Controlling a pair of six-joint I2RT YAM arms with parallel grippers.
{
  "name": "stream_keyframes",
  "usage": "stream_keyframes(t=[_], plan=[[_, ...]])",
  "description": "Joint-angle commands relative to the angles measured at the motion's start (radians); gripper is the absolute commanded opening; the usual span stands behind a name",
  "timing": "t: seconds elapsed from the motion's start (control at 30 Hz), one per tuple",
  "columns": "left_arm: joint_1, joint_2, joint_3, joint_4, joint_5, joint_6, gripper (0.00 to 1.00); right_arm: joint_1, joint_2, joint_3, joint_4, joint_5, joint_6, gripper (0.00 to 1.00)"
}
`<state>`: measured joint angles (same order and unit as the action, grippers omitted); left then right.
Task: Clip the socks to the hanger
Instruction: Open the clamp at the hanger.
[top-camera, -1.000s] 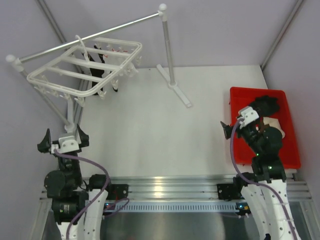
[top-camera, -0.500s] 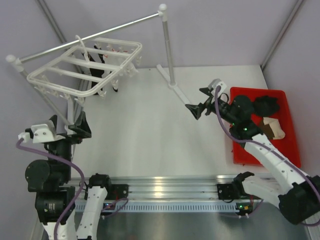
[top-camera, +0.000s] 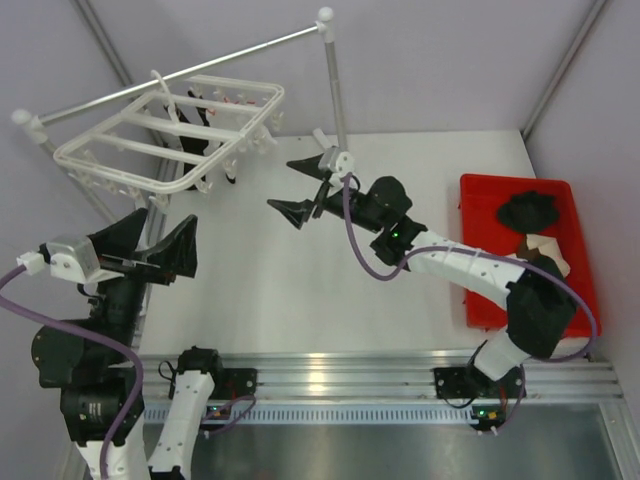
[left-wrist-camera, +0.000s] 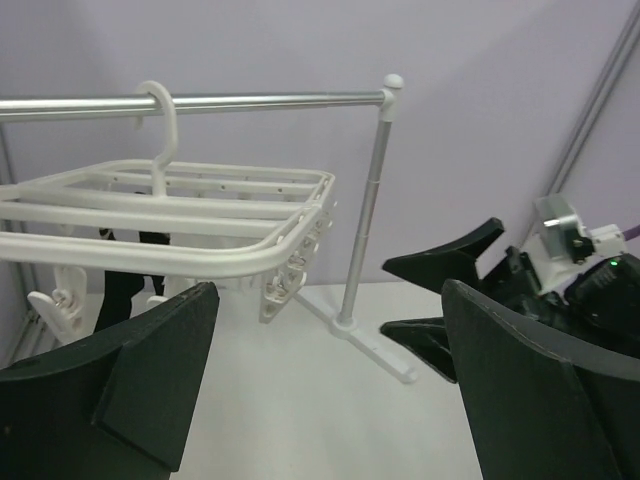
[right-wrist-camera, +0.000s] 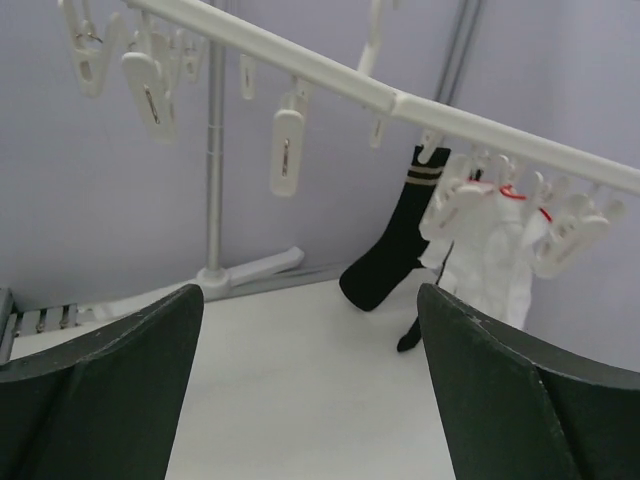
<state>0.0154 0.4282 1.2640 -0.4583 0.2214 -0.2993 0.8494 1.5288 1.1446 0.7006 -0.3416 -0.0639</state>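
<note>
The white hanger (top-camera: 170, 140) hangs by its hook from the grey rail at the back left; it also shows in the left wrist view (left-wrist-camera: 200, 200) and the right wrist view (right-wrist-camera: 400, 105). The plain black sock (top-camera: 528, 210) and the cream sock with brown patches (top-camera: 548, 252) lie in the red bin (top-camera: 480, 205) at the right. My right gripper (top-camera: 280, 185) is open and empty, raised over the table's middle and facing the hanger (right-wrist-camera: 310, 400). My left gripper (top-camera: 165, 235) is open and empty, raised near the hanger's front (left-wrist-camera: 330, 400).
The grey rail (top-camera: 180, 70) with white ball ends stands on a post (top-camera: 335, 90) whose foot rests on the table behind my right gripper. A black sock with tan stripes (right-wrist-camera: 395, 255) and a white sock (right-wrist-camera: 490, 265) hang from clips on the hanger.
My right arm has swung left from the red bin to the table's middle, empty and open. My left gripper has risen and turned toward the hanger.
</note>
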Motion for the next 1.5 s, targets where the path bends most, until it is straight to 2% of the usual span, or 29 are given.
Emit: stream_keyframes(t=[0.0,0.23,0.43,0.5,0.73,0.8,0.83,0.87,1.0,1.07,1.13,1.2,1.47], plan=[[0.006,0.018,0.003,0.116,0.078,-0.035,0.98,0.048,0.117,0.156,0.169,0.022,-0.033,0.86],[0.006,0.023,-0.028,0.182,0.072,-0.121,0.94,0.089,0.293,0.315,0.240,0.029,-0.039,0.79],[0.006,0.043,-0.072,0.240,0.082,-0.195,0.90,0.116,0.381,0.394,0.243,0.042,0.006,0.70],[0.006,0.052,-0.080,0.270,0.093,-0.199,0.89,0.117,0.410,0.420,0.240,0.041,0.025,0.63],[0.005,0.089,-0.080,0.285,0.136,-0.134,0.87,0.119,0.436,0.461,0.223,0.052,0.053,0.56],[0.005,0.101,-0.074,0.285,0.159,-0.113,0.86,0.119,0.436,0.472,0.208,0.058,0.055,0.47],[0.004,0.107,-0.069,0.276,0.164,-0.092,0.86,0.119,0.436,0.475,0.191,0.059,0.055,0.43],[0.004,0.119,-0.055,0.268,0.167,-0.084,0.86,0.117,0.436,0.477,0.185,0.061,0.055,0.34],[0.006,0.176,0.003,0.195,0.202,-0.043,0.85,0.119,0.410,0.475,0.143,0.062,0.049,0.23],[0.006,0.210,0.057,0.110,0.202,-0.015,0.85,0.117,0.398,0.475,0.100,0.058,0.039,0.13],[0.005,0.259,0.110,0.063,0.216,-0.005,0.84,0.117,0.378,0.478,0.065,0.055,0.026,0.10],[0.005,0.297,0.141,0.020,0.231,-0.011,0.83,0.119,0.358,0.492,-0.004,0.055,0.015,0.01],[0.005,0.395,0.265,-0.123,0.335,-0.061,0.76,0.119,0.329,0.607,-0.294,0.044,0.007,0.00]])
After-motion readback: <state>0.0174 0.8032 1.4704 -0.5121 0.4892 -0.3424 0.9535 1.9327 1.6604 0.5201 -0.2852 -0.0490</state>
